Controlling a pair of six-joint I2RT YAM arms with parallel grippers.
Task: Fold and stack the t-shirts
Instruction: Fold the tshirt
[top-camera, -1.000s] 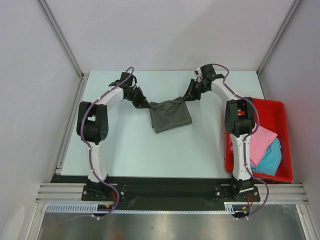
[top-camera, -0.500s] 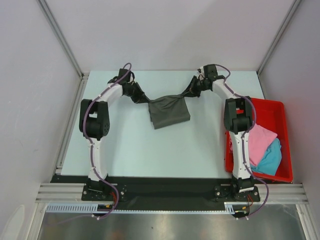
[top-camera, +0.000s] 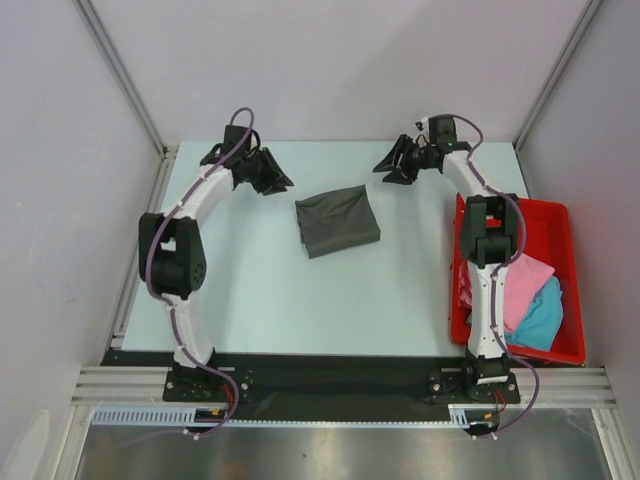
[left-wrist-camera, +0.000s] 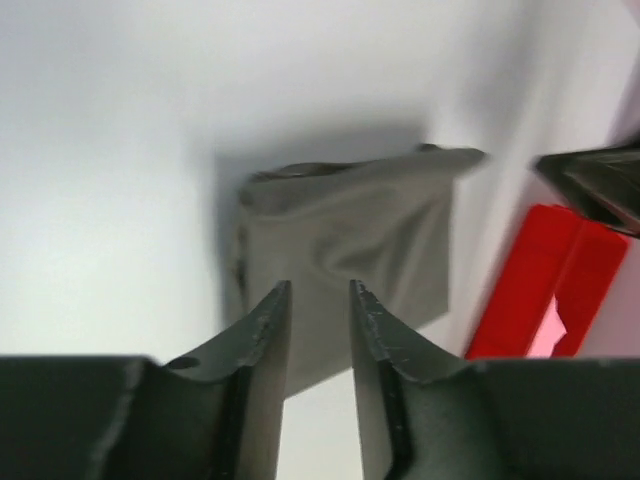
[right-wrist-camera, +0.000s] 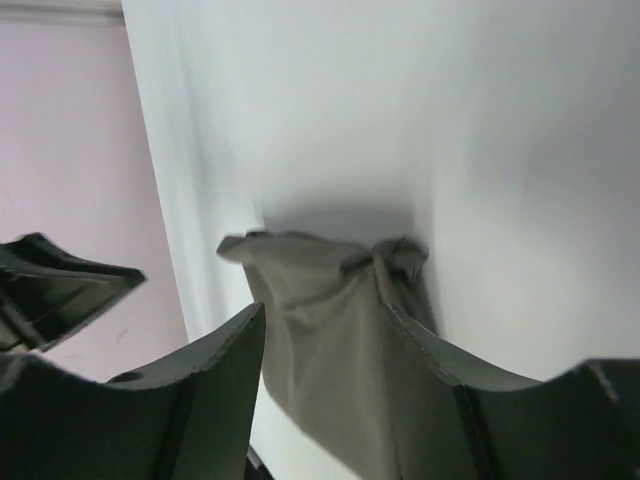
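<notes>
The dark charcoal-grey t-shirt (top-camera: 337, 220) lies folded into a rough rectangle on the pale worktop (top-camera: 280, 290), a little above the centre of the top view, and no arm touches it. The left fingers (left-wrist-camera: 262, 335), at its upper left, are parted by a narrow gap with nothing between them. The right fingers (right-wrist-camera: 215, 380), at its upper right, stand wider apart (also holding nothing). At the right edge, a red tray (top-camera: 560, 215) holds the pink t-shirt (top-camera: 525, 285) and, below it, the turquoise-blue t-shirt (top-camera: 540, 320).
</notes>
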